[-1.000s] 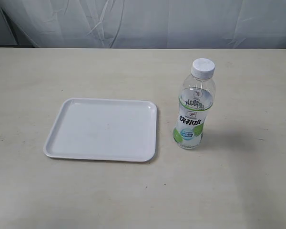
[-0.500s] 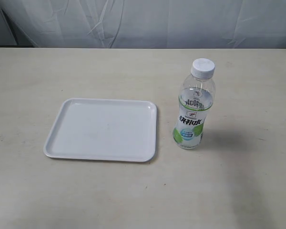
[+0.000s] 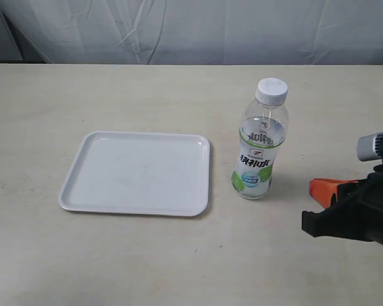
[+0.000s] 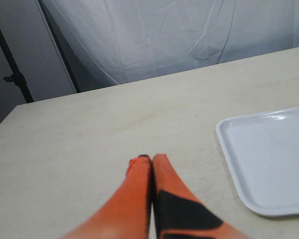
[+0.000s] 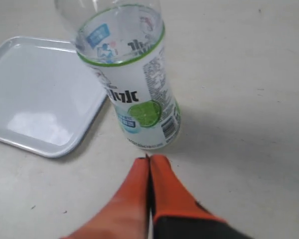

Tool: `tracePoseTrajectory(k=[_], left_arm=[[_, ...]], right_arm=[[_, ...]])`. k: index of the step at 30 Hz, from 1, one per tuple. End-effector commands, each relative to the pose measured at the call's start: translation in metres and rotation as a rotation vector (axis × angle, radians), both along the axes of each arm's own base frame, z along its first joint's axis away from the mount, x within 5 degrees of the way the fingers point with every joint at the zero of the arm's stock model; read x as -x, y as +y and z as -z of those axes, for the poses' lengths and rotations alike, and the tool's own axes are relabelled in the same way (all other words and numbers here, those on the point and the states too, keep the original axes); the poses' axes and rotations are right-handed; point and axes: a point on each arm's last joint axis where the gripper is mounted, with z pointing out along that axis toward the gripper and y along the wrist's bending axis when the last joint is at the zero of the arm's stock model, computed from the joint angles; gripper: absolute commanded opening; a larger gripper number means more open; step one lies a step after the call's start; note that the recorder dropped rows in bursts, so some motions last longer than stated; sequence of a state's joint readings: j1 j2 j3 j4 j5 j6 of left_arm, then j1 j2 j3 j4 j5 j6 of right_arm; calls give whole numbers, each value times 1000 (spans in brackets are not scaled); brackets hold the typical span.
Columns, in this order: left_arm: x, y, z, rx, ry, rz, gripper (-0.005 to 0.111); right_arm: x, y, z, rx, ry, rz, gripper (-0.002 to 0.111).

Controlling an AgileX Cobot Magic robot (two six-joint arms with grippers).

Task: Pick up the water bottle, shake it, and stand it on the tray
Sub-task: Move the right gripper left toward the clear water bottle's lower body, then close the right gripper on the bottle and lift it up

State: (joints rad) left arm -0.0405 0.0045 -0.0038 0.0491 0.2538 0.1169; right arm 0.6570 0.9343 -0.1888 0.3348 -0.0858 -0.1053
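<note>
The water bottle (image 3: 262, 140) stands upright on the table, white cap on, just right of the tray (image 3: 102, 197). My right gripper (image 3: 314, 189) has come in from the right edge, shut and empty, its orange fingertips a short way right of the bottle's base. In the right wrist view the bottle (image 5: 134, 84) stands just ahead of the right gripper (image 5: 149, 159), with the tray (image 5: 20, 124) beyond it to one side. My left gripper (image 4: 146, 159) is shut and empty above bare table, the tray's corner (image 4: 229, 144) near it; this gripper is out of the exterior view.
The beige table (image 3: 179, 261) runs back to a white cloth backdrop (image 3: 191, 29). A dark stand pole (image 4: 15, 74) shows beyond the table's far edge in the left wrist view.
My right arm has entered the exterior view from the right edge and moved toward the bottle. Bottle and tray have not moved.
</note>
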Motion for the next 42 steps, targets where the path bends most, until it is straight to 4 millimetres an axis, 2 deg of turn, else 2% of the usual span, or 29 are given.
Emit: tracePoseTrajectory(k=[1,4,7,11,13,16,18,23,28,35,42], left_arm=[[0,0,0,6,-7,0,0],[0,0,0,6,-7,0,0],[0,0,0,6,-7,0,0],[0,0,0,6,-7,0,0],[0,0,0,6,-7,0,0],[0,0,0,6,-7,0,0],[0,0,0,6,-7,0,0],[0,0,0,6,-7,0,0],[0,0,0,6,-7,0,0],[0,0,0,6,-7,0,0],[0,0,0,6,-7,0,0]], right_arm=[[-2,4,1,-8,-22,-9,-1],[-2,4,2,-47,15,29,-1],[-8,8,9,1,1,10,2],[-17,13,18,43,-37,-5,34],[-21,15,22,47,-51,4,60],[-28,18,27,48,-79,18,92],[-31,19,31,54,-88,20,105],[-35,23,37,59,-110,1,104],[-41,33,34,33,-195,-51,104],[-64,54,33,51,-168,-78,104],[-89,74,48,76,-135,-81,104]])
